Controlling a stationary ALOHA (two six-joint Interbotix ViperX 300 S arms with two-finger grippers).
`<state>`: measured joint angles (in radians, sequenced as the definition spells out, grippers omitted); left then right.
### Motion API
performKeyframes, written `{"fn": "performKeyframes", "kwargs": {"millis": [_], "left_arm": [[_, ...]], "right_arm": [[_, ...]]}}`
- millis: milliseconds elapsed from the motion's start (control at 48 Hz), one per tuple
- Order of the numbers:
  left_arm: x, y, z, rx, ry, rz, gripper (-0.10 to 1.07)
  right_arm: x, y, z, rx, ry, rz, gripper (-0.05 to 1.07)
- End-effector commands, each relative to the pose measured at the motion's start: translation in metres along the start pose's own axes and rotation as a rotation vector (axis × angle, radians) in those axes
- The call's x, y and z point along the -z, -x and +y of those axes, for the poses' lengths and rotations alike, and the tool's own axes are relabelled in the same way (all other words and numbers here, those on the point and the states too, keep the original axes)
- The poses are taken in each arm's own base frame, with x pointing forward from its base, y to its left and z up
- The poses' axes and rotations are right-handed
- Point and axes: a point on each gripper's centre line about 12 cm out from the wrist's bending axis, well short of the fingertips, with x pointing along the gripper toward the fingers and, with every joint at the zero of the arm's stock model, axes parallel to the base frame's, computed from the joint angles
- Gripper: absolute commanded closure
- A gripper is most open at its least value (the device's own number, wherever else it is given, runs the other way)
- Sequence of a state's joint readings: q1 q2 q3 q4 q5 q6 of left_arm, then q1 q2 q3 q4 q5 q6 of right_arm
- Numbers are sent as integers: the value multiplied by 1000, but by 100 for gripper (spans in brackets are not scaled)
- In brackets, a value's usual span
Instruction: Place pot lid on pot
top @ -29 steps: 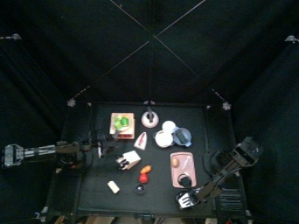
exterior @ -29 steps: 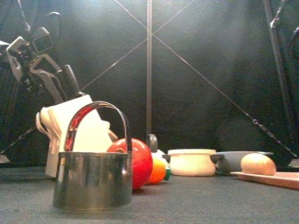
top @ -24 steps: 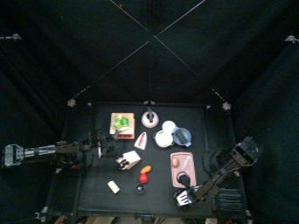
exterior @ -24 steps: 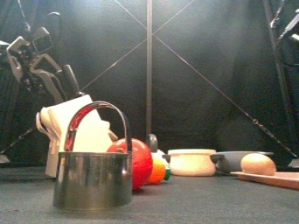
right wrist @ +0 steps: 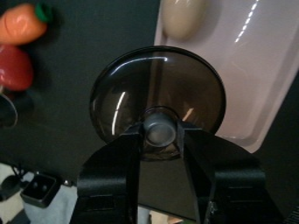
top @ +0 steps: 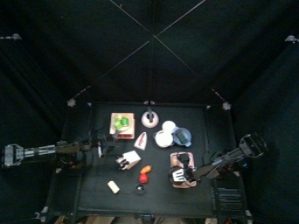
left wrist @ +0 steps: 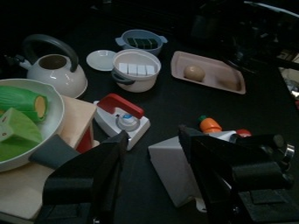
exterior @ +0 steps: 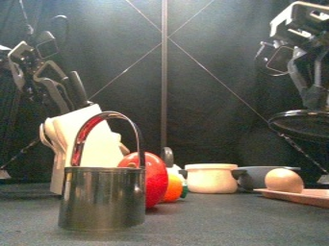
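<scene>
My right gripper is shut on the knob of the dark glass pot lid. In the top view this gripper hangs over the near end of the pink tray. From the front the pot lid shows edge-on, high at the right. The white pot stands uncovered further back on the table, low and small in the front view and smooth-sided in the left wrist view. My left gripper rests open at the table's left side.
A blue bowl, a small white plate and a kettle stand around the pot. A board of green vegetables lies behind at the left. A steel cup and a tomato stand near the front edge.
My right arm has swung from the table's front right corner inward and up, lifting the lid off the pink tray. The left arm has not moved.
</scene>
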<state>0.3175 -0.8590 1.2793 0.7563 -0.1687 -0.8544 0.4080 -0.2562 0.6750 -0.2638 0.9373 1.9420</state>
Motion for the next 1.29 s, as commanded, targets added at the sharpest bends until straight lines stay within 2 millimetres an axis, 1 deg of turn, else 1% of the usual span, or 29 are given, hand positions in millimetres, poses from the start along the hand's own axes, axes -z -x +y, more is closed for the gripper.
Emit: {"fn": "performKeyframes", "kwargs": {"millis": [0, 146, 250, 354, 458, 583, 750, 896, 1083, 1271], "left_arm": [[-6, -1, -1, 3, 0, -14, 11], [-6, -1, -1, 3, 5, -15, 11], [-6, -1, 0, 0, 7, -14, 11], [-5, -1, 0, -6, 8, -9, 11], [-5, -1, 1, -9, 7, -6, 11], [-5, -1, 1, -8, 8, -6, 11], [-6, -1, 0, -5, 7, -7, 11], [-7, -1, -1, -3, 4, -10, 11], [-9, -1, -2, 4, 1, -17, 11], [-9, -1, -2, 4, 2, -18, 11]], "right_arm": [[-19, 18, -3, 9, -24, -47, 41], [-39, 30, -6, 25, 9, -80, 41], [-53, 33, -3, 17, 33, -89, 41], [-73, 33, 0, 23, 66, -106, 41], [-94, 31, 2, 42, 94, -124, 41], [-115, 29, 4, 48, 143, -140, 41], [-142, 27, 9, -9, 183, -157, 41], [-164, 23, 8, -32, 185, -185, 41], [-184, 17, 8, -7, 198, -199, 41], [-202, 9, 22, 14, 248, -184, 41]]}}
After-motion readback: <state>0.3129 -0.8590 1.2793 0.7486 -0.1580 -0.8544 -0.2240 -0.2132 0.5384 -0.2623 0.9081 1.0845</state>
